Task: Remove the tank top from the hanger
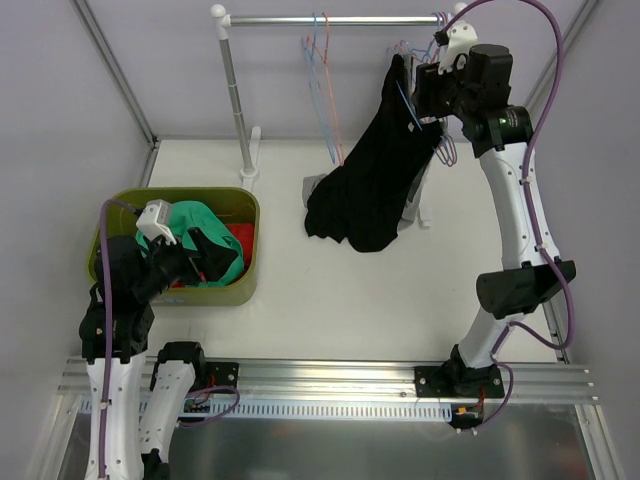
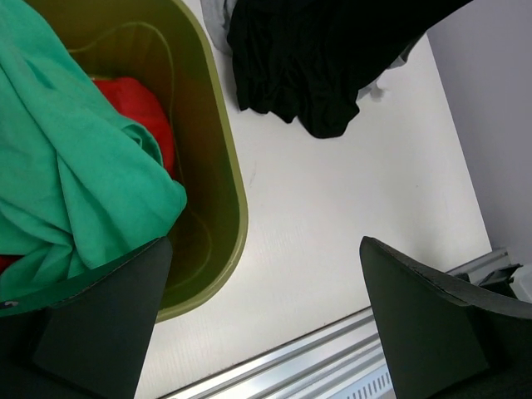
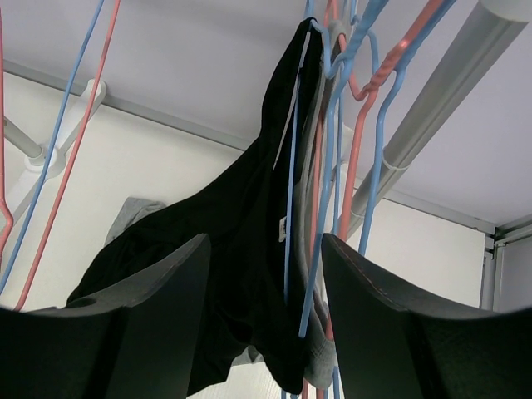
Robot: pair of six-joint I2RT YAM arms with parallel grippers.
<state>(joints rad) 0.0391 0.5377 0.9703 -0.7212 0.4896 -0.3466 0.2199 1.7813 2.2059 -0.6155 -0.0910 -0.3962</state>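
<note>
A black tank top [image 1: 375,175] hangs from a blue hanger [image 1: 408,105] at the right end of the rail, and its lower part rests on the table. My right gripper [image 1: 428,88] is up by the hanger's top, open. In the right wrist view the tank top [image 3: 241,224] and the blue hanger [image 3: 290,191] hang between and beyond my open fingers [image 3: 266,332]; nothing is gripped. My left gripper [image 1: 195,255] is open and empty over the green bin. In the left wrist view the tank top's hem [image 2: 307,58] shows far off, beyond my open left gripper [image 2: 266,324].
The green bin [image 1: 250,262] at the left holds green cloth [image 2: 75,166] and red cloth [image 2: 137,108]. The rail [image 1: 330,19] on its post [image 1: 237,100] carries several blue and pink hangers [image 1: 325,90]. A grey garment [image 1: 315,185] lies under the tank top.
</note>
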